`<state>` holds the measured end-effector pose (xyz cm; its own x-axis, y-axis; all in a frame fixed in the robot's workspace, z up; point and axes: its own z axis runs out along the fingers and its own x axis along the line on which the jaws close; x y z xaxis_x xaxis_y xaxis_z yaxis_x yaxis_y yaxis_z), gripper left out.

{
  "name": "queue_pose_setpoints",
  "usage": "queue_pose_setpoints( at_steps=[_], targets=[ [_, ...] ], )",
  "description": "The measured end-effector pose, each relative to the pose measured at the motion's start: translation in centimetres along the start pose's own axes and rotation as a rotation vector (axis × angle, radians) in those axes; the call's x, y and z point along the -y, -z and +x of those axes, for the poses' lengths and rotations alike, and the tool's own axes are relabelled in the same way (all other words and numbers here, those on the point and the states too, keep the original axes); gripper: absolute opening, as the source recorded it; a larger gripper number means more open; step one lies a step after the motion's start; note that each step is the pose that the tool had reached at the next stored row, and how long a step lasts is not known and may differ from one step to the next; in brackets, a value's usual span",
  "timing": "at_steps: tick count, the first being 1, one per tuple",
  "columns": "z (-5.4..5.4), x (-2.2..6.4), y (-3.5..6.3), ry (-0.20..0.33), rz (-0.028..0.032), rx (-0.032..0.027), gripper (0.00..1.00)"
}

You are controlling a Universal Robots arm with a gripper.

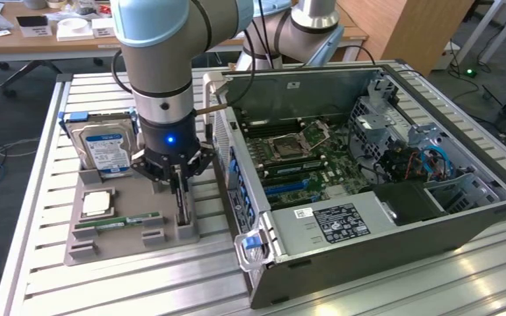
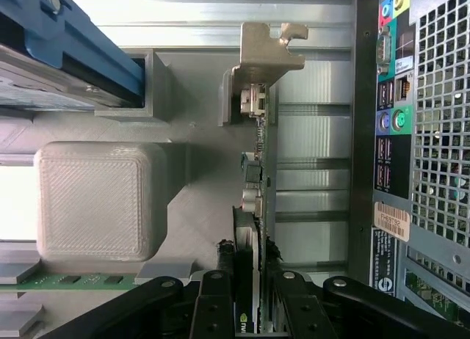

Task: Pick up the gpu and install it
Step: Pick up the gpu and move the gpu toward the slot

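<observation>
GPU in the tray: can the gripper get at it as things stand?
Likely yes: the gripper straddles the gpu, fingers against both faces of the upright card in the grey tray. Hard drive and computer case stand clear to either side.

Grey tray point(image 1: 134, 201), blue-labelled hard drive point(image 1: 103, 150), green memory stick point(image 1: 116, 223), black gpu point(image 1: 182, 209), black hand point(image 2: 250, 249)

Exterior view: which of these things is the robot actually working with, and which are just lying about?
In the job: graphics card, clamped on edge between the jaws over the grey tray; open computer case.
Lying about: hard drive, memory stick and square chip, all on the tray.
</observation>
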<state>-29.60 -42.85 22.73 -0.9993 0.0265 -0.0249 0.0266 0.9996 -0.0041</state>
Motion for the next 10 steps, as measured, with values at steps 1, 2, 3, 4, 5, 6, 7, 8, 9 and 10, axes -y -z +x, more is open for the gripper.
queue_pose_setpoints(
  at_steps=[1,2,3,4,5,6,7,8,9,10],
  targets=[
    [0.0,0.00,0.00,0.000,0.0000,0.0000,0.26],
    [0.0,0.00,0.00,0.000,0.0000,0.0000,0.26],
    [0.0,0.00,0.01,0.000,-0.0001,0.0001,0.26],
    [0.0,0.00,0.06,0.000,-0.0003,0.0003,0.26],
    [0.0,0.00,0.19,0.000,-0.0002,0.0002,0.26],
    [0.0,0.00,0.37,0.000,0.0000,-0.0001,0.26],
    [0.0,0.00,0.52,0.000,-0.0001,0.0000,0.26],
    [0.0,0.00,0.69,0.000,0.0000,0.0000,0.26],
    [0.0,0.00,0.86,0.000,0.0000,0.0000,0.26],
    [0.0,0.00,1.08,0.000,0.0000,0.0000,0.26]
  ],
)
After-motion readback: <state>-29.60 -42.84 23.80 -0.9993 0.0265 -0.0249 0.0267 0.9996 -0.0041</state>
